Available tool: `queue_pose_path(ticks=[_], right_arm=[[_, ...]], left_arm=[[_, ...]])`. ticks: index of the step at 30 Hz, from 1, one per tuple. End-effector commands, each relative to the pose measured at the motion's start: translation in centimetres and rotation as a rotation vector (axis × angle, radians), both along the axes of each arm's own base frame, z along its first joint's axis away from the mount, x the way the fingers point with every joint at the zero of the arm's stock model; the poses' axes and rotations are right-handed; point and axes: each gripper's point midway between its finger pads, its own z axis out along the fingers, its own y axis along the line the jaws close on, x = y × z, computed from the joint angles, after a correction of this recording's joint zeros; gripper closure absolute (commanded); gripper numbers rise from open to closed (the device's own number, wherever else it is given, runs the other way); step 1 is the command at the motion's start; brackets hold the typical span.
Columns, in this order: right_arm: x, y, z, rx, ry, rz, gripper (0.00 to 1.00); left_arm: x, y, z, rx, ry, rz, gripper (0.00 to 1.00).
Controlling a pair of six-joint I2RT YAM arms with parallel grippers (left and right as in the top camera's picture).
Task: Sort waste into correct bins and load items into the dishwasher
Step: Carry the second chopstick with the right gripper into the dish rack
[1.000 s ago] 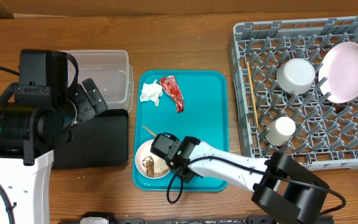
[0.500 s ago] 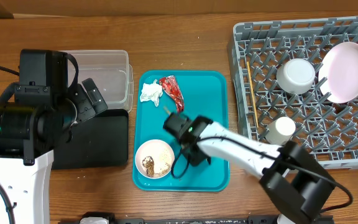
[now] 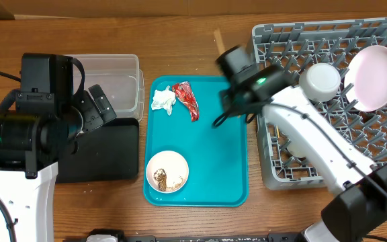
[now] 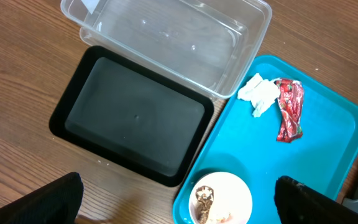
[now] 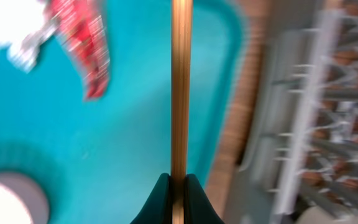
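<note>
At the left of the overhead frame, the left tool (image 3: 97,107) hangs spread wide and empty above the clear tub (image 3: 113,74) and matte black tray (image 3: 106,158). Upper centre, by the teal tray (image 3: 220,154), the right tool (image 5: 178,186) pinches a thin, smooth wooden chopstick (image 5: 178,93). Best lay it lengthwise in the grey pegged rack (image 3: 264,168) beside its twin (image 3: 272,94), so it doesn't slip through the grid.
</note>
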Motion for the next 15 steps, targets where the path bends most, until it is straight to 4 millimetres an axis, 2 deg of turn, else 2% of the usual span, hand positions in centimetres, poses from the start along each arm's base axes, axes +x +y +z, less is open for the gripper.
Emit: queue_pose_path(ticks=[1, 5, 8, 12, 15], right_arm=[[2.0, -4.1, 1.2, 0.017, -0.030, -0.128, 0.96], [3.0, -7.1, 1.1, 0.043, -0.019, -0.210, 0.96], [2.9, -8.3, 0.3, 0.037, 0.004, -0.233, 0.96], [1.6, -8.7, -2.5, -0.008, 0.059, -0.201, 0.96], [1.1, -10.2, -4.7, -0.089, 0.060, -0.222, 0.96]], left_arm=[[0.1, 0.3, 0.2, 0.007, -0.008, 0.019, 0.00], [0.1, 0.3, 0.2, 0.007, -0.008, 0.019, 0.00], [0.1, 0.3, 0.2, 0.007, -0.008, 0.019, 0.00], [0.1, 0.3, 0.2, 0.007, -0.008, 0.019, 0.00], [0.1, 0.3, 0.2, 0.007, -0.008, 0.019, 0.00]])
